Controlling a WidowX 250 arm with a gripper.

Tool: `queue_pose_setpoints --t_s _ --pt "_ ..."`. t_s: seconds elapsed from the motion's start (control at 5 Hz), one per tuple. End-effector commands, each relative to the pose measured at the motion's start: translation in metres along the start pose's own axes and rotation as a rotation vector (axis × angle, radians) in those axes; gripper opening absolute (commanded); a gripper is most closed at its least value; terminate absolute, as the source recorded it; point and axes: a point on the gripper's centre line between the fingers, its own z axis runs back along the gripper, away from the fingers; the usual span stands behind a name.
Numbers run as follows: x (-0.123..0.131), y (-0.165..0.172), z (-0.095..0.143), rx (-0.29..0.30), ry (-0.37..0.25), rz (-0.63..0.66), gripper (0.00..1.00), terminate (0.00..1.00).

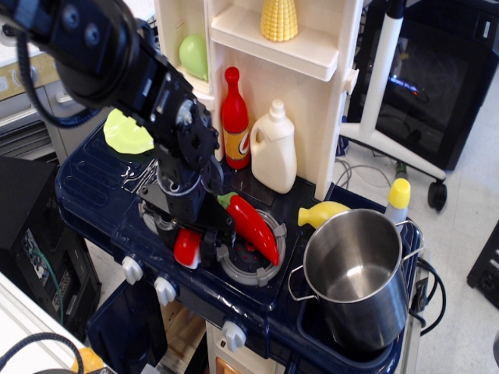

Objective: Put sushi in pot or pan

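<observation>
The sushi [187, 248], glossy red top over a white base, lies on the dark blue toy stove between the two burners, mostly covered by my gripper [192, 238]. The gripper is lowered over it with a black finger on each side. The frame does not show whether the fingers press on it. The steel pot [374, 312] stands at the right end of the stove, open and empty, well to the right of the gripper. The orange carrot is hidden behind the arm.
A red chili pepper [251, 226] lies across the right burner, right beside the gripper. A ketchup bottle [235, 121] and a white jug [274, 148] stand behind. A yellow toy [323, 212] lies by the pot. A green plate [127, 132] is at the back left.
</observation>
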Motion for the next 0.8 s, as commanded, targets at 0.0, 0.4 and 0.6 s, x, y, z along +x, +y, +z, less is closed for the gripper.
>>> queue_pose_setpoints --t_s 0.0,0.4,0.6 --pt "0.022 -0.032 0.054 -0.003 0.047 0.188 0.00 0.00" --pt "0.037 -0.105 0.061 -0.055 0.030 0.456 0.00 0.00" --pt "0.045 -0.131 0.062 -0.107 0.033 0.567 0.00 0.00"
